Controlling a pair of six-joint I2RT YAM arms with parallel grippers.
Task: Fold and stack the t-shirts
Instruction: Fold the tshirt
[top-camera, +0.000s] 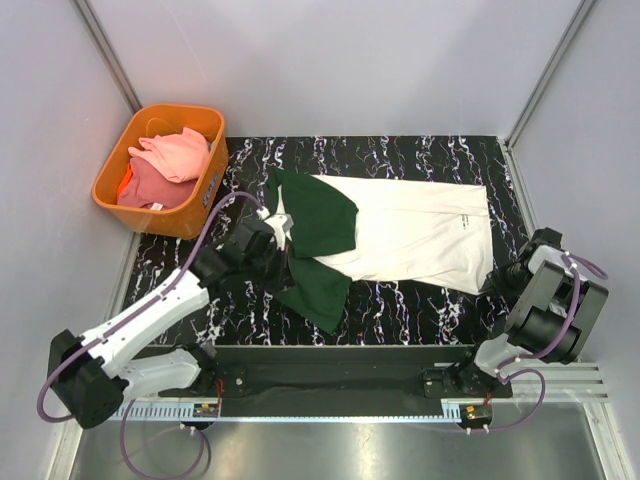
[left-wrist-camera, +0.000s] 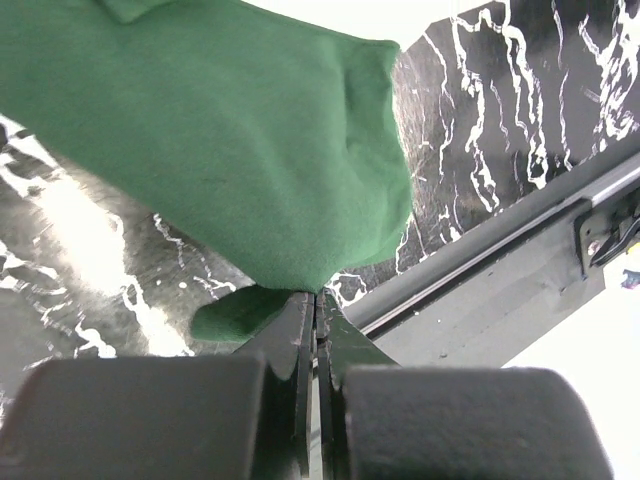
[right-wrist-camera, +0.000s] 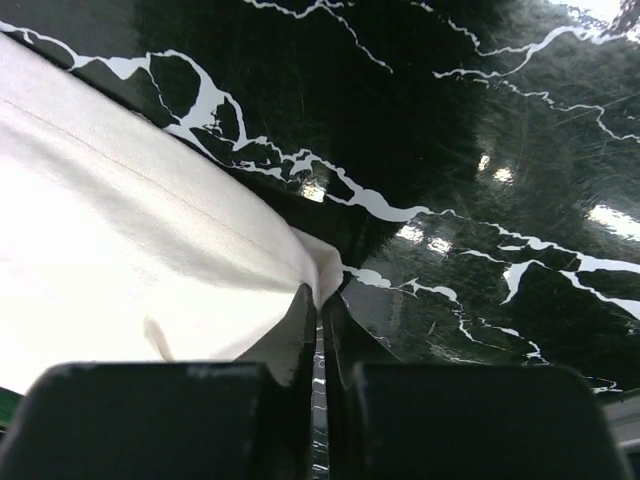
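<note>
The cream t-shirt (top-camera: 410, 235) lies spread on the black table (top-camera: 400, 155). The left gripper (left-wrist-camera: 316, 300) pinches its green sleeve (left-wrist-camera: 220, 130), the right gripper (right-wrist-camera: 320, 295) pinches a hem corner (right-wrist-camera: 295, 265). The cloth looks soft and light and will sag, so edges and corners are the best holds.

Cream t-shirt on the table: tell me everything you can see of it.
The cream t-shirt is soft cloth with dark green sleeves, spread flat across the black marbled table, collar end left, hem right. One sleeve lies folded over the body; the other trails toward the near edge. The left pincer is shut on green cloth, the right pincer on a cream hem corner.
</note>
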